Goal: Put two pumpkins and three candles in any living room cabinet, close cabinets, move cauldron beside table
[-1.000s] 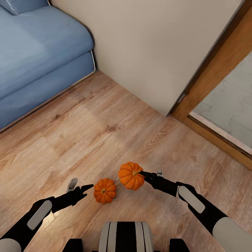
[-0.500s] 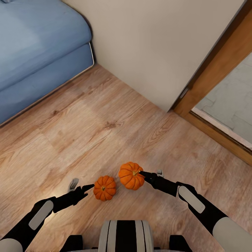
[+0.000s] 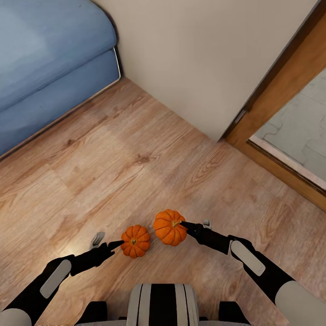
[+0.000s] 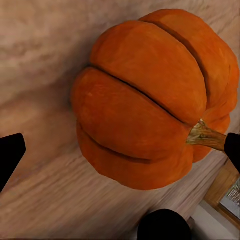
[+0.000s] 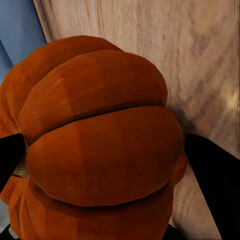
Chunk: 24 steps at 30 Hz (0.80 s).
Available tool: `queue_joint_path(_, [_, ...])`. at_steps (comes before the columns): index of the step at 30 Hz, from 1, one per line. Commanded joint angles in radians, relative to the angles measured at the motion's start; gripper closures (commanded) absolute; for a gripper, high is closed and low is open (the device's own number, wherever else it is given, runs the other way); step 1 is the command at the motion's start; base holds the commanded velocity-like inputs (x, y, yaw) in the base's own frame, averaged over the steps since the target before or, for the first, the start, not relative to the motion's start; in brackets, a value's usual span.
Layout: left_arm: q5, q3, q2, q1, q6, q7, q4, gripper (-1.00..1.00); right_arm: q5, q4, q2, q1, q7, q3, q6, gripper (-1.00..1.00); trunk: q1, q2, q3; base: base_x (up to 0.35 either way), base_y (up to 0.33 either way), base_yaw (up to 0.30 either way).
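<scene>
Pumpkins, two of them, one on the wood floor (image 3: 136,149), one up in the right claw! Left gripper (image 3: 118,245) has its dark fingers (image 4: 10,156) spread wide around the smaller pumpkin (image 3: 135,241), stem by one tip. Right gripper (image 3: 184,224) clamps the bigger pumpkin (image 3: 169,227), a finger on each flank. Blue sofa (image 3: 50,63) sits well apart.

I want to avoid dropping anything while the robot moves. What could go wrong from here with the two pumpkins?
1. The left tool seems to hold the smaller pumpkin near its stem and one side, so it might slip out.
2. The two pumpkins are close together; if the larger pumpkin in the right tool bumps the other, a grip could loosen.
3. The wall and door frame are close ahead, so a turn could strike them.
</scene>
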Motion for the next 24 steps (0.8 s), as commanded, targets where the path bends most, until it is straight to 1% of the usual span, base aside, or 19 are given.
queue_joint_path(1, [0.007, -0.003, 0.001, -0.001, 0.004, 0.0, 0.0, -1.0, -0.012, 0.0, -0.001, -0.001, 0.0, 0.003, 0.005, 1.0, 0.0, 0.0, -0.004, 0.0, 0.0, 0.0])
queue_joint_path(3, [0.007, -0.003, 0.001, -0.001, 0.004, 0.0, 0.0, -1.0, -0.012, 0.0, -0.001, -0.001, 0.0, 0.003, 0.005, 1.0, 0.001, -0.001, -0.012, 0.0, 0.0, 0.0])
queue_joint_path(10, [0.006, -0.003, 0.001, -0.001, 0.004, -0.001, -0.005, -1.0, -0.012, 0.0, -0.001, -0.001, 0.0, 0.003, 0.005, 1.0, 0.001, -0.001, -0.012, 0.0, 0.0, 0.0])
queue_joint_path(13, [0.006, -0.004, 0.001, -0.001, 0.004, -0.001, -0.013, -1.0, -0.012, 0.0, -0.001, -0.001, 0.0, 0.003, 0.005, 1.0, 0.002, -0.002, -0.024, 0.0, 0.0, 0.0])
queue_joint_path(16, [0.004, -0.005, 0.001, -0.001, 0.004, -0.001, -0.016, -1.0, -0.012, 0.0, 0.0, -0.001, 0.0, 0.003, 0.005, 1.0, 0.002, -0.002, -0.024, 0.0, 0.0, 0.0])
queue_joint_path(22, [0.004, -0.005, 0.001, -0.001, 0.004, -0.001, -0.017, -1.0, -0.012, 0.0, -0.001, -0.001, 0.0, 0.003, 0.005, 1.0, 0.005, -0.003, -0.047, 0.0, 0.0, 0.0])
queue_joint_path(24, [0.004, -0.005, 0.001, -0.001, 0.004, -0.001, -0.017, -1.0, -0.012, 0.0, -0.001, -0.001, 0.0, 0.003, 0.005, 1.0, 0.005, -0.003, -0.047, 0.0, 0.0, 0.0])
